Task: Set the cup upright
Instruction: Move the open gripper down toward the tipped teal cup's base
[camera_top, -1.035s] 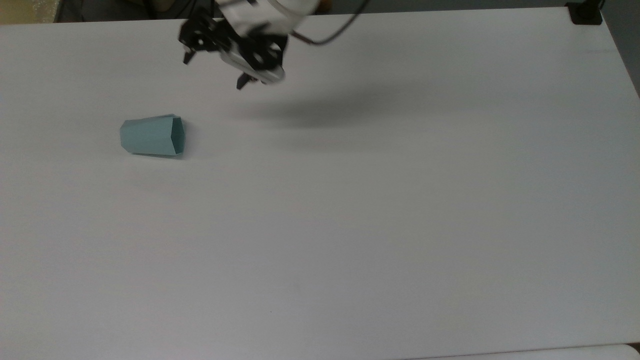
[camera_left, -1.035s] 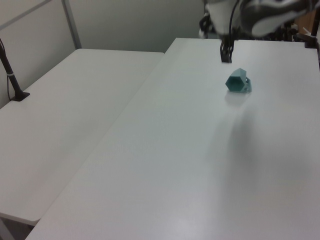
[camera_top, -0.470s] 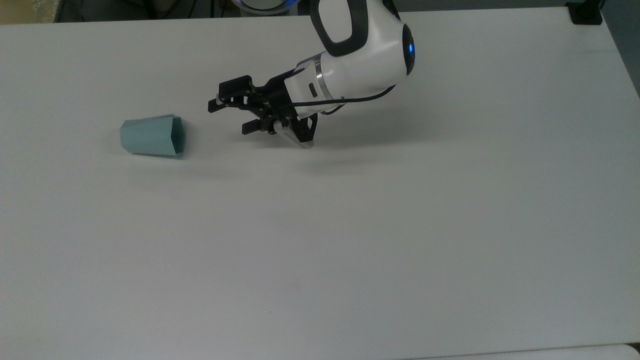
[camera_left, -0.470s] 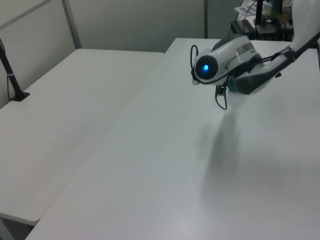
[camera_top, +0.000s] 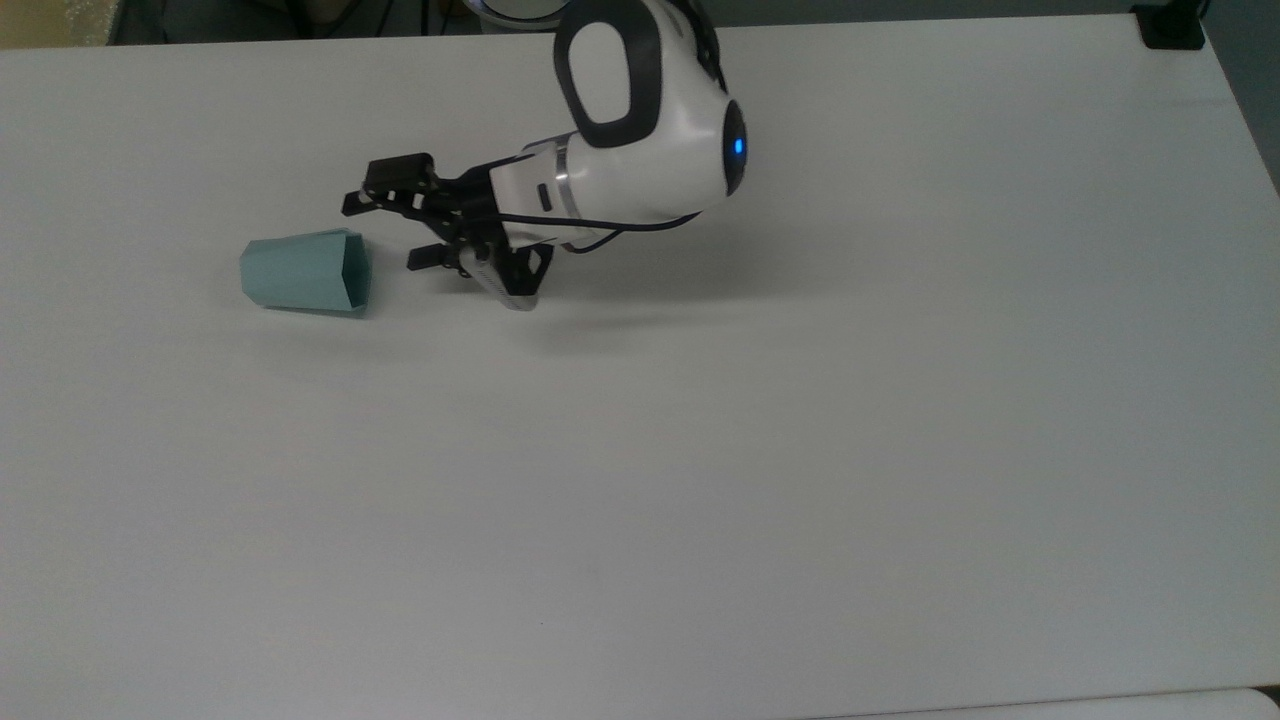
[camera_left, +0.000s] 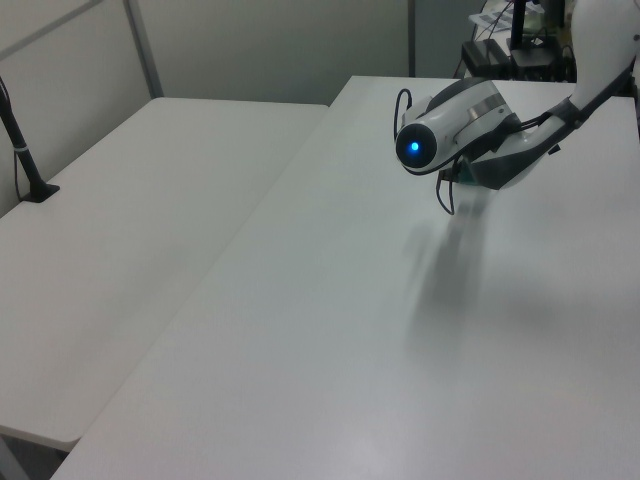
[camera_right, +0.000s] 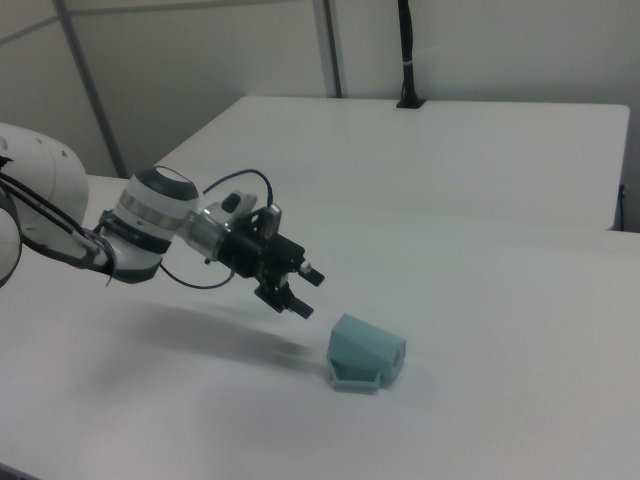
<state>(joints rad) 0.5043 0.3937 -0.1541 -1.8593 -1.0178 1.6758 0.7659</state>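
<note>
Cup (camera_top: 305, 270) is the word for the pale teal faceted vessel lying on its side on the white table (camera_top: 700, 480), not upright. In the top view its wide polygonal mouth faces the top view's right and its narrower base points to the top view's left. In the right view the cup (camera_right: 365, 352) rests with the handle on its side lying on the tabletop toward the camera.

Relative to the cup, the gripper (camera_top: 380, 228) sits just off the open mouth, on the top view's right, near it but not touching it. Its two black fingers are spread apart and hold nothing; one fingertip (camera_top: 352, 205) lies above the level of the cup's upper edge in the top view, and the other is a little farther from the cup's mouth. In the right view the gripper (camera_right: 306, 293) hangs above the table, up and to the right view's left of the cup, tilted down toward it, with a clear gap between them.

Away from the cup, the white arm (camera_top: 640, 130) extends toward the top view's upper right, with a blue light on its wrist. In the left view the arm (camera_left: 470, 130) stands in front of the cup, of which a sliver of teal (camera_left: 460, 180) shows beneath it.
</note>
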